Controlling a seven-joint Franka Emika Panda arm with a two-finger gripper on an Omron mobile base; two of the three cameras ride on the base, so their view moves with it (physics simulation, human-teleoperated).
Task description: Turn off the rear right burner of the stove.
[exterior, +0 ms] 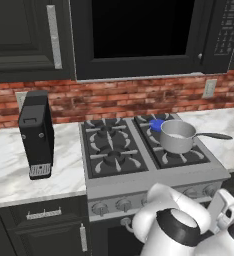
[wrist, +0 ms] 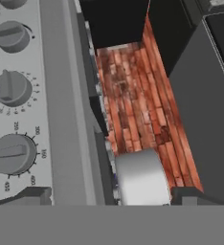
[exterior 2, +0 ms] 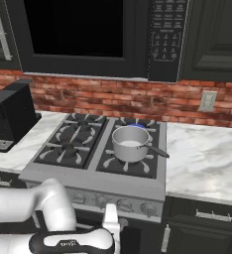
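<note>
Arm folded low, claw (wrist: 104, 195) spread wide, fingertips (wrist: 35, 194) far apart, gripping nothing.

The arm (exterior: 171, 220) at the lower right of the left base view is glossy white, made of rounded, bulging segments. A black ring with a thin white rim sits between two segments. At the lower left of the right base view, a smooth white curved link leads to a dark band around a white panel with small dark lettering, too small to read. The gripper (exterior: 228, 212) is white and blocky, with a flat pale plate and dark grey details. In the hand view, two dark finger tips (wrist: 30, 195) rise at the bottom edge.
</note>
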